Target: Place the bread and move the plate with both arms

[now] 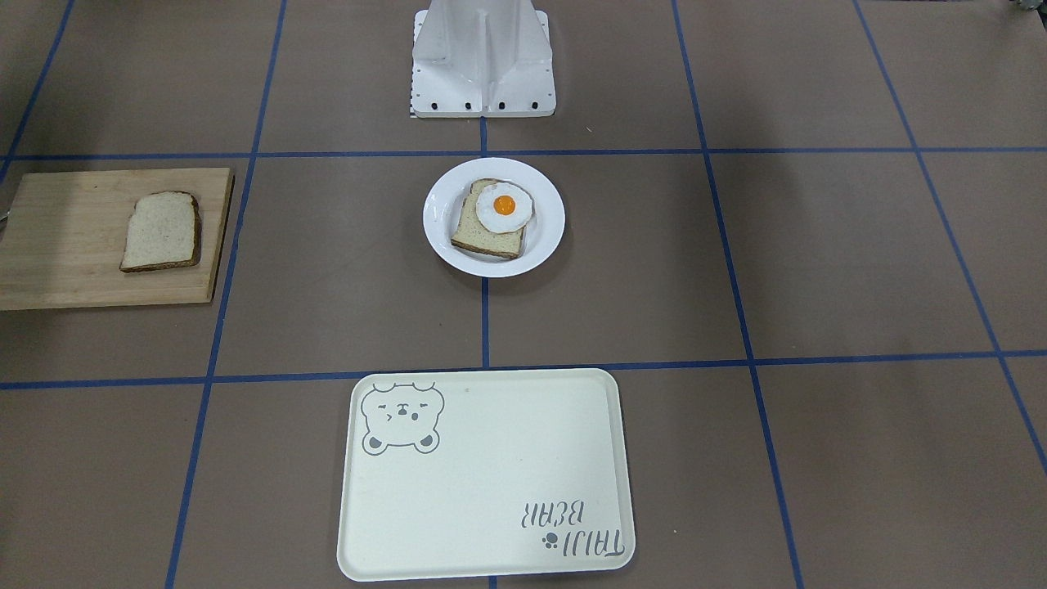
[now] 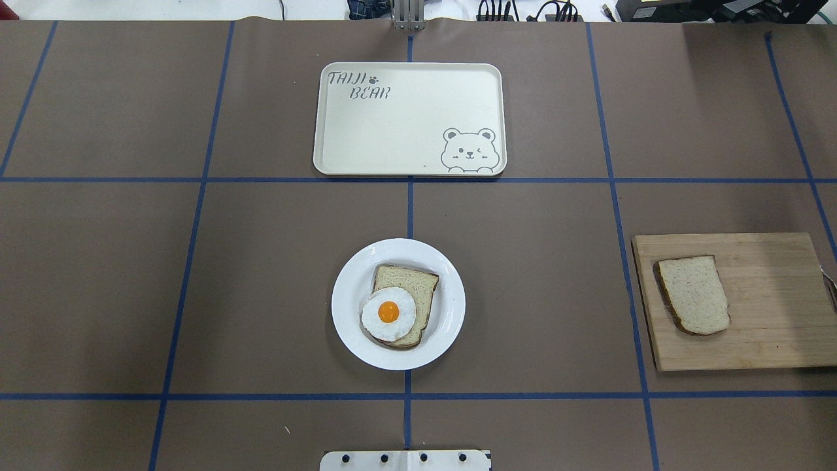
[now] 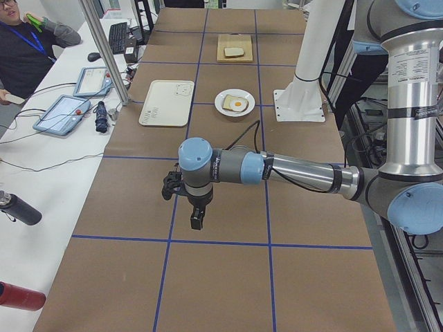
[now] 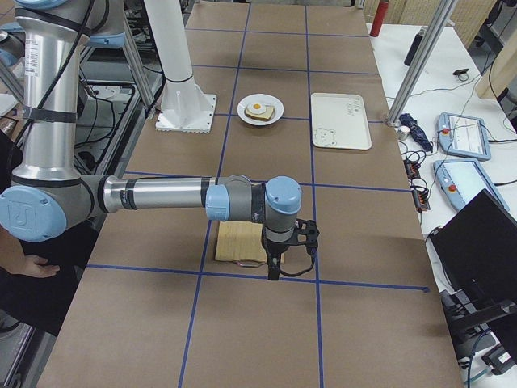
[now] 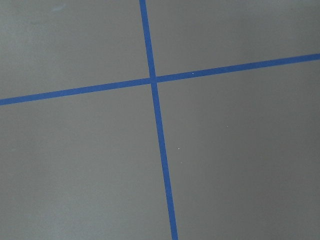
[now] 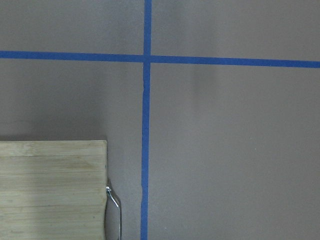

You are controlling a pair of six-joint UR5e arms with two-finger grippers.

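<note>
The plain bread (image 1: 161, 231) lies on a wooden cutting board (image 1: 74, 237) on the robot's right side; it also shows in the overhead view (image 2: 694, 294). The white plate (image 1: 438, 221) stands mid-table in front of the base and holds another slice with a fried egg (image 1: 505, 206). My left gripper (image 3: 196, 220) shows only in the exterior left view, hanging over bare table far from the plate. My right gripper (image 4: 275, 271) shows in the exterior right view, just past the board's edge. I cannot tell whether either is open or shut.
A cream tray with a bear drawing (image 2: 405, 118) lies beyond the plate, on the operators' side. The white base block (image 1: 483, 65) stands behind the plate. The board's metal handle (image 6: 115, 210) shows in the right wrist view. An operator (image 3: 28, 48) sits at a side desk.
</note>
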